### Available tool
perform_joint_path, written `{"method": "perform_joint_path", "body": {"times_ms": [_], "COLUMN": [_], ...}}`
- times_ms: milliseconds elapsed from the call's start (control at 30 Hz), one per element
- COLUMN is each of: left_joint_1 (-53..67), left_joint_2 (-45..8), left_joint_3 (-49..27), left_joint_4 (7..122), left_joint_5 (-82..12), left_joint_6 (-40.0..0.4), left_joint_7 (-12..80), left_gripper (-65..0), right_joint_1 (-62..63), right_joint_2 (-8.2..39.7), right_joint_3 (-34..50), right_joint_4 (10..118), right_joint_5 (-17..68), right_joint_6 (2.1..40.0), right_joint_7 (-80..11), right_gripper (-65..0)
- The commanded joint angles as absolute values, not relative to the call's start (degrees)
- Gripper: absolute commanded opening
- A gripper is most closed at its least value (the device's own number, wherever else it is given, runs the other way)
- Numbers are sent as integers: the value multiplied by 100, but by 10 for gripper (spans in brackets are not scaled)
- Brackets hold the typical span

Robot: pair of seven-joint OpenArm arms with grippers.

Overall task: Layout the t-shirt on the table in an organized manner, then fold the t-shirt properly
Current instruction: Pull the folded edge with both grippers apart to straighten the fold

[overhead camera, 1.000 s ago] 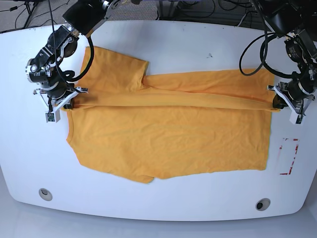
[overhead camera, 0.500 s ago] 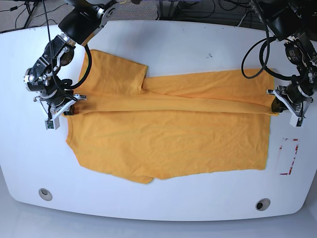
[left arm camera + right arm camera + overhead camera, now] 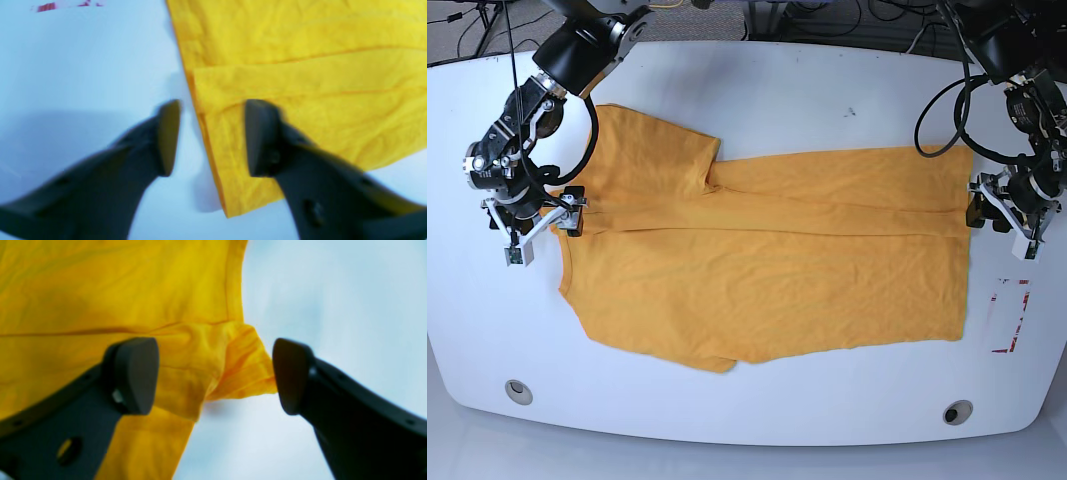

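Observation:
The orange-yellow t-shirt (image 3: 767, 270) lies flat across the white table (image 3: 807, 90), with its far long edge folded down over the body and one sleeve sticking out at the upper left. My left gripper (image 3: 995, 213) hovers at the shirt's right end. In the left wrist view it (image 3: 210, 136) is open, straddling the folded hem edge of the t-shirt (image 3: 300, 66). My right gripper (image 3: 545, 226) is at the shirt's left end. The right wrist view shows it (image 3: 211, 376) open around a bunched shoulder corner of the t-shirt (image 3: 116, 290), not clamping it.
A red-white tape rectangle (image 3: 1012, 315) is on the table right of the shirt's near corner, and its tape (image 3: 63, 5) shows in the left wrist view. Round grommets (image 3: 519, 391) (image 3: 958, 411) sit near the front edge. Cables hang behind the far edge.
Both grippers have opened and let go of the fold line they held. The fold has settled flat on the shirt, and both arms have drifted slightly outward.

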State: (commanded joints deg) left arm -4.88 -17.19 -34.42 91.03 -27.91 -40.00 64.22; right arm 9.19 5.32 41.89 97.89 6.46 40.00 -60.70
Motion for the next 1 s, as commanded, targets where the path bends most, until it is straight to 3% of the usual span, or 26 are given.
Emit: {"method": "perform_joint_path", "body": {"times_ms": [200,400,700,1000], "left_joint_1": [-453,-400,-189,-84], "left_joint_2": [-1824,-1833,-1815,-1815], "left_joint_3": [-3468,-3495,-3741,-3723], "left_joint_4": [9349,9481,9490,9490], "left_joint_5": [-2809,-2809,-2809,-2809], "left_joint_6": [-4000,-4000,-4000,-4000], "left_joint_7": [6466,6633,6624,6598], "left_gripper": [-311,-311,-311,-311], "right_joint_1": [391,-198,-831,-1138], "right_joint_2": [462,40,-602,-681], "right_joint_3": [4189,4189,4163,4163], "right_joint_4": [10607,11046,11029,10826], "right_joint_5": [664,664,681,1244], "right_joint_6": [4000,4000,4000,4000], "right_joint_7": [-6360,-6545,-6536,-6536], "right_gripper": [-113,-113,-113,-113]}}
